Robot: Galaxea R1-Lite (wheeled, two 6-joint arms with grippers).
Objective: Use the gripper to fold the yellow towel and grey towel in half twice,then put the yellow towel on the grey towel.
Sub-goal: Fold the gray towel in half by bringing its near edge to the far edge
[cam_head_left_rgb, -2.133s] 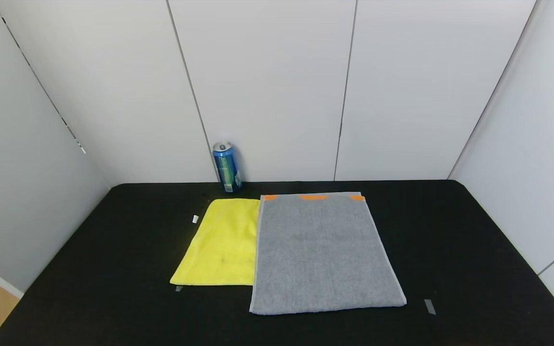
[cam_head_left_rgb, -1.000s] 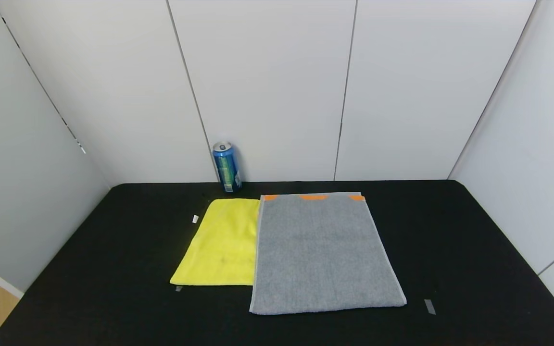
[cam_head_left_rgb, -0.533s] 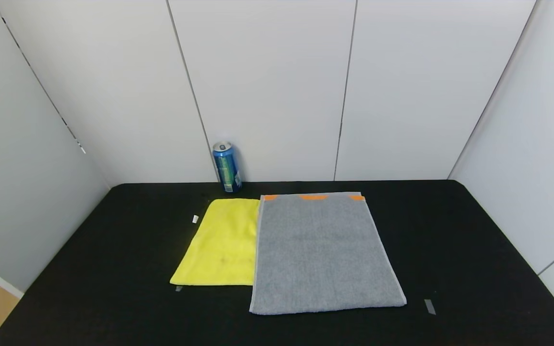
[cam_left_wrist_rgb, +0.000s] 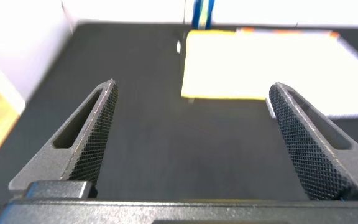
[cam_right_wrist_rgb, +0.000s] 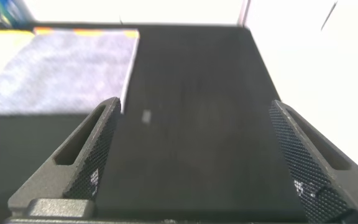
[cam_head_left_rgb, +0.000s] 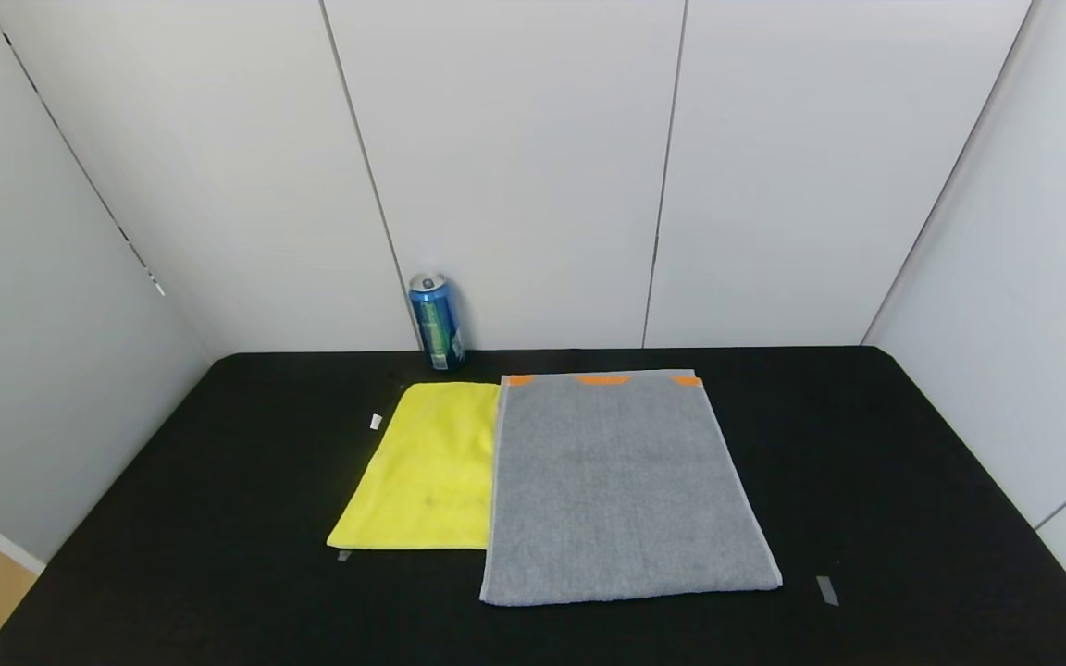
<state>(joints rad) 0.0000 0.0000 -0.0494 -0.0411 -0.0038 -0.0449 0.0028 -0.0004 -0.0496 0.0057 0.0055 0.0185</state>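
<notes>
— Yellow towel (cam_head_left_rgb: 427, 467) lies flat on the black table (cam_head_left_rgb: 218, 481), and the grey towel (cam_head_left_rgb: 621, 486) beside it covers its right edge. What worries you?

— That overlap. I judge that pulling the yellow one to fold it could drag the grey one askew, since the grey cloth sits on top of that edge. Lifting the grey one first might also catch both layers in a single pinch.

— Anything else at risk?

— A blue can (cam_head_left_rgb: 438, 321) stands upright just behind the yellow towel's far corner, against the wall. A wide sweep there could tip it.

— Where are the arms?

— Out of the head view entirely. Only the wrist views show them: the left gripper (cam_left_wrist_rgb: 194, 143) hangs over bare table on the near side of the yellow towel, fingers spread wide and holding nothing. The right gripper (cam_right_wrist_rgb: 201, 155) is likewise spread and holding nothing, over bare table to the right of the grey towel.

— And the head view's own contribution?

— It shows the overlap plainly, plus the orange patches (cam_head_left_rgb: 603, 379) along the grey towel's far edge.
</notes>
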